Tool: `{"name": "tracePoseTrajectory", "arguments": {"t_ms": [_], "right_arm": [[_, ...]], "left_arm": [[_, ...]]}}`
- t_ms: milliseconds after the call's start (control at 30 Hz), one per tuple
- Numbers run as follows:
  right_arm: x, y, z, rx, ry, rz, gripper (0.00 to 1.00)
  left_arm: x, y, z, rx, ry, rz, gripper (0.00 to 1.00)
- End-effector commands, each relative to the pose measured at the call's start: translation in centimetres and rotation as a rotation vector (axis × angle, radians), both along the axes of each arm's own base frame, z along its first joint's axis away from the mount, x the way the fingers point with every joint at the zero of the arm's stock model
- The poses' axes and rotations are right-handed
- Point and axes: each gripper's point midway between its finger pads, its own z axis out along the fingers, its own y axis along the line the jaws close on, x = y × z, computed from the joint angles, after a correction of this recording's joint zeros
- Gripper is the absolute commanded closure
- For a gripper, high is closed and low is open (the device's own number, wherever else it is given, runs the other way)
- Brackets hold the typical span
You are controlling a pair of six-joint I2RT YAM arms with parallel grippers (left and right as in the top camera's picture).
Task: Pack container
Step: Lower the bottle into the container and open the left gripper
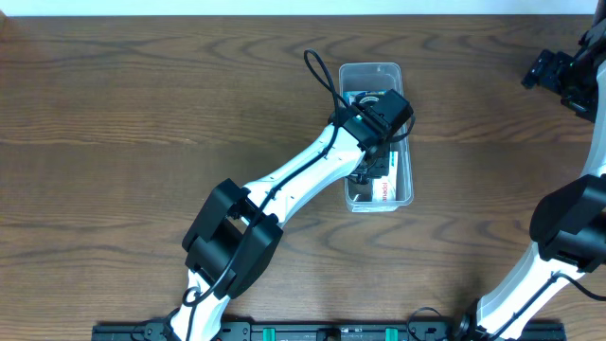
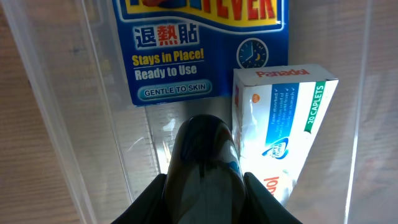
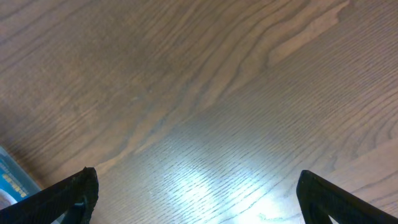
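Container (image 1: 371,66), a long clear plastic bin, lies on the wooden table (image 1: 142,114) right of centre, with its long side running away from the robot. Nearest the left wrist camera, the left gripper (image 2: 204,190) is down inside the bin. Its fingers (image 2: 149,202) are loosening around a dark, glossy, rounded object (image 2: 205,149), which cannot be identified. Just beyond, to the right, a white Panadol box (image 2: 280,118) striped in blue and green lies on the bin's floor. Farther back lies a blue fever-patch pack (image 2: 180,56) printed "Stays in Place! Ready to Use", its lower edge close beside the box. At the table's far right corner, well apart from the bin, the right gripper (image 3: 198,177) hangs over the wood with jaws spread fully and nothing between them.
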Motion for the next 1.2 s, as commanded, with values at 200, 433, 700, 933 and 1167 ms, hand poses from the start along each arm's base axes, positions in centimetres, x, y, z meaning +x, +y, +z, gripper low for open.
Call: {"name": "tracePoseTrajectory", "arguments": {"t_ms": [200,433,700,933,1167], "right_arm": [[0.0,-0.2,-0.1,-0.001,0.003,0.001,0.01],[0.0,-0.2,-0.1,-0.001,0.002,0.001,0.01],[0.0,-0.2,-0.1,-0.001,0.002,0.001,0.01],[0.0,-0.2,-0.1,-0.001,0.002,0.001,0.01],[0.0,-0.2,-0.1,-0.001,0.003,0.001,0.01]], "left_arm": [[0.3,0.1,-0.1,0.01,-0.006,0.021,0.64],[0.7,-0.2,0.1,-0.004,-0.02,0.02,0.63],[0.7,-0.3,0.1,-0.006,-0.024,0.017,0.57],[0.8,-0.2,0.1,-0.004,-0.026,0.018,0.57],[1.2,-0.6,0.9,-0.013,-0.045,-0.008,0.57]]}}
